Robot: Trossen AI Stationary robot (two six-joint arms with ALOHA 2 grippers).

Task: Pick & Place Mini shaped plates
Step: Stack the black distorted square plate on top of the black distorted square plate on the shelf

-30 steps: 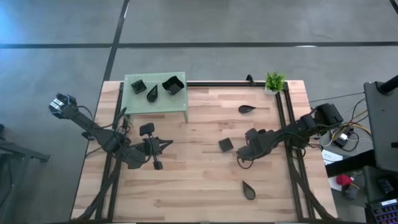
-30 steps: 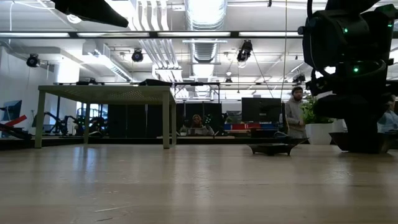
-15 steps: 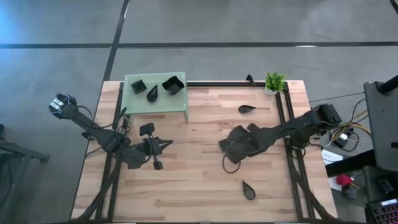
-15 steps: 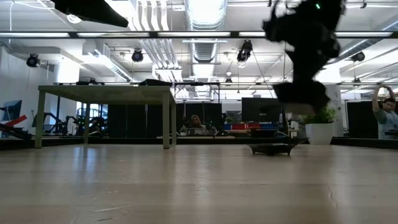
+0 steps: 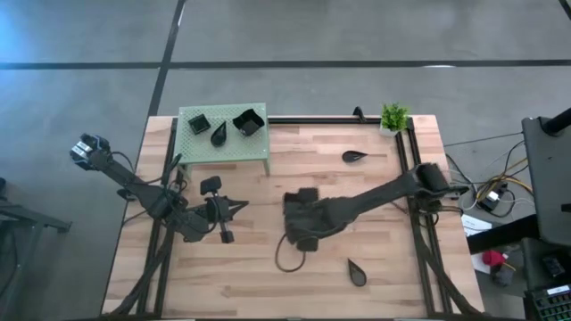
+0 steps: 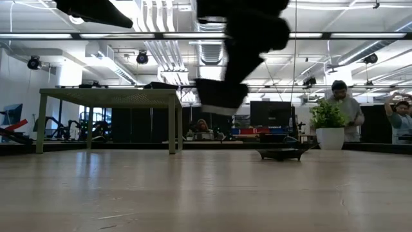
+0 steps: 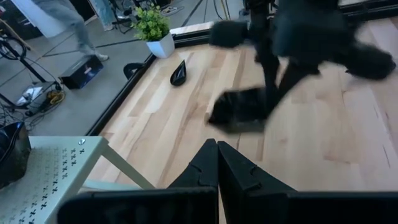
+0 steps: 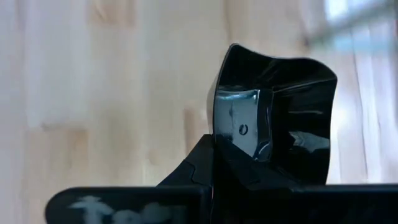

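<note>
- Over the middle of the wooden table (image 5: 268,267), our right gripper (image 5: 299,198) carries a square mini plate (image 8: 273,118); the right wrist view shows the fingers pinched on one raised rim, the dish standing on edge beyond them.
- We judge this to be the carry step: the plate hangs clear of the boards in the low view, between where it could have lain and the green stand (image 5: 223,134) at the far left of the table.
- We take the stand as the drop-off, since it already holds plates; the next move would then call for lifting high enough to clear its top edge, crossing to a bare patch of the perforated top, and lowering before the fingers part.
- On the stand we count three black dishes: a small square one (image 5: 198,120), a leaf-shaped one (image 5: 219,134) and a larger square one (image 5: 249,122), close together but seemingly apart.
- Two leaf plates lie loose on the table: one (image 5: 353,157) near the potted plant (image 5: 393,117), one (image 5: 357,273) toward the near edge.
- Our left gripper (image 5: 214,214) waits above the table's left side, fingers pressed together on nothing.
- Beyond the table, people (image 6: 340,106) show in the room.
</note>
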